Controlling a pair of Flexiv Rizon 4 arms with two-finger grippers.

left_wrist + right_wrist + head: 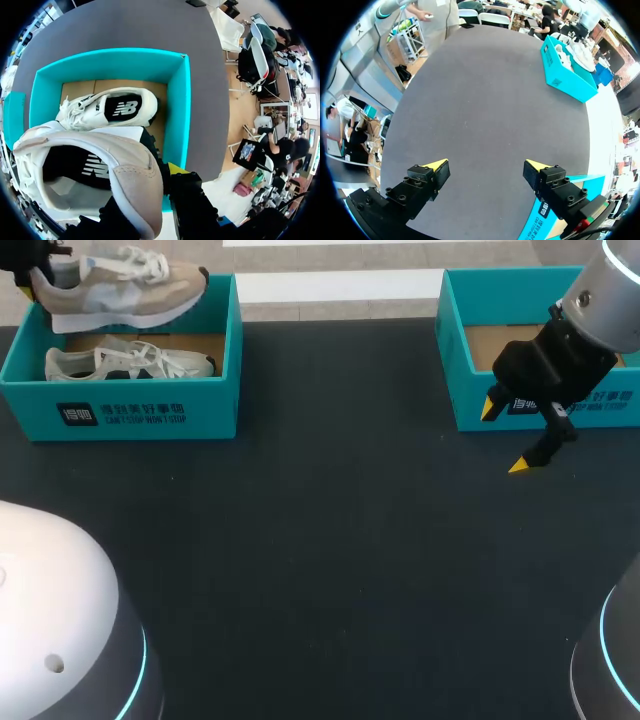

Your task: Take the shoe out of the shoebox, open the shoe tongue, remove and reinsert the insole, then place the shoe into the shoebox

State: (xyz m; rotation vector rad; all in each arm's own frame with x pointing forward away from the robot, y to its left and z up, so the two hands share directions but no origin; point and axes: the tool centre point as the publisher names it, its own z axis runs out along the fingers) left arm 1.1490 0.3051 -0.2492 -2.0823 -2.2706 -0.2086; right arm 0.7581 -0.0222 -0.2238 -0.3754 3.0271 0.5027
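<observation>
Yellow tips mark our left gripper (30,278), and it is pinching the heel of the beige shoe (125,288). In the left wrist view we see only one yellow tip, touching the back of the heel. The shoe hides the other tip. The beige shoe hangs in the air above the left shoebox (120,412), over the box's back edge. It sits level with its sole down, and its toe points toward the right side of the left shoebox. Its laces are white and its inside is dark.

Down inside the left shoebox a white shoe (130,362) sits upright on the brown cardboard floor. Its toe points the same way as the beige one's. The left shoebox is teal and stands on the dark table (330,560).

Our right gripper (505,438) is well apart from the left shoebox, far out to its right. Its two fingers are spread wide with nothing between them, and it hangs over the bare table. The right shoebox (452,350) is teal too. It stands on the same table, also far to the right of the left shoebox, and we can see some of its brown floor.
</observation>
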